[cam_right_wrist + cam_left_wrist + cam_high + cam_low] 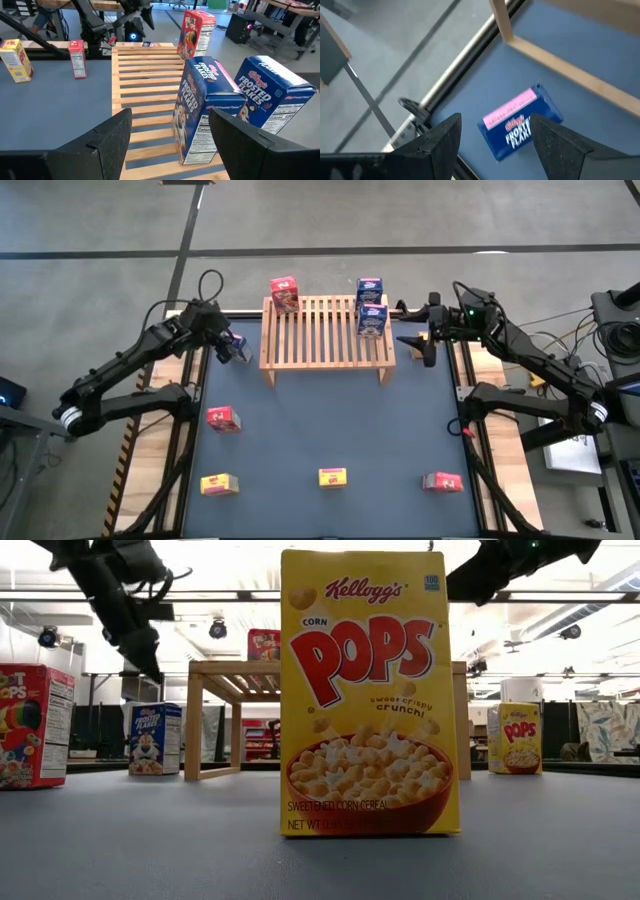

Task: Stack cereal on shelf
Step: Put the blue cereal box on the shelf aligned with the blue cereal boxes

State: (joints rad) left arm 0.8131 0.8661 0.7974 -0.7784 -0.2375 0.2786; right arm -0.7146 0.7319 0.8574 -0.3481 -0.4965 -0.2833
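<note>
Fingers (445, 142) of the left gripper (492, 145) stand parted, empty, above a blue Frosted Flakes box (520, 122) standing upright beside the slatted wooden rack (325, 330). Its width runs across the gap. Right gripper (170, 142) waits parted by the rack's stacked boxes

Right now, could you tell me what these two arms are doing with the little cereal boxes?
They are moving miniature cereal boxes onto the light slatted wooden rack. One red box and two blue Frosted Flakes boxes stand on it. The left pincer hangs open over a third blue box on the mat beside the rack. The right pincer waits open at the rack's other end. Two red boxes and three yellow Corn Pops boxes remain on the dark blue mat.
</note>
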